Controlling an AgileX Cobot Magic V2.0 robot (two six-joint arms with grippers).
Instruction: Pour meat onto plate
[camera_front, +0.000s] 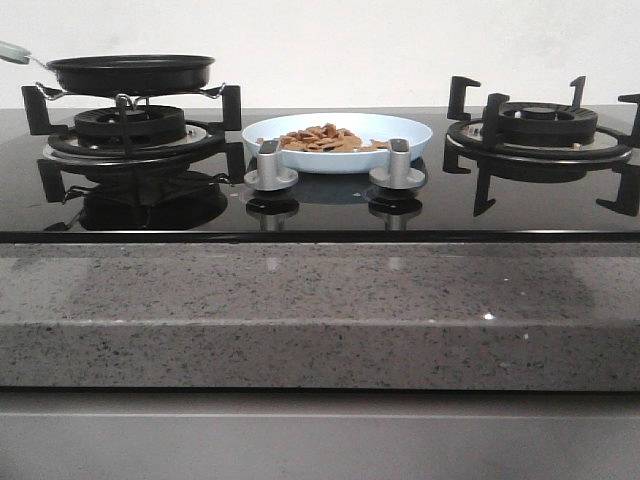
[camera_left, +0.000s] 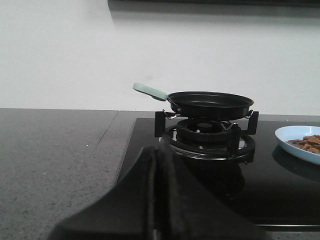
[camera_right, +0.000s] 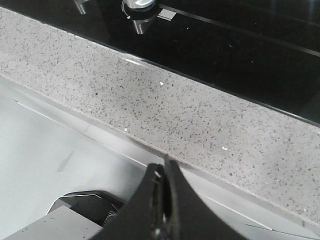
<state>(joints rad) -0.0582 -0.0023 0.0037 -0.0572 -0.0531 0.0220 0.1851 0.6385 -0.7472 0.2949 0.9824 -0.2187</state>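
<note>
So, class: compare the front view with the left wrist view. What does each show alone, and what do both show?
Only the front view shows the right burner and two silver knobs. Only the left wrist view shows the closed left gripper and the grey counter beside the stove. Both show the black pan on the left burner, and the plate holding meat.

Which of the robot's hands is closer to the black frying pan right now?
Left, most likely. The left gripper faces the frying pan on its burner. The right gripper hangs over the speckled counter edge, with no pan in its view.
</note>
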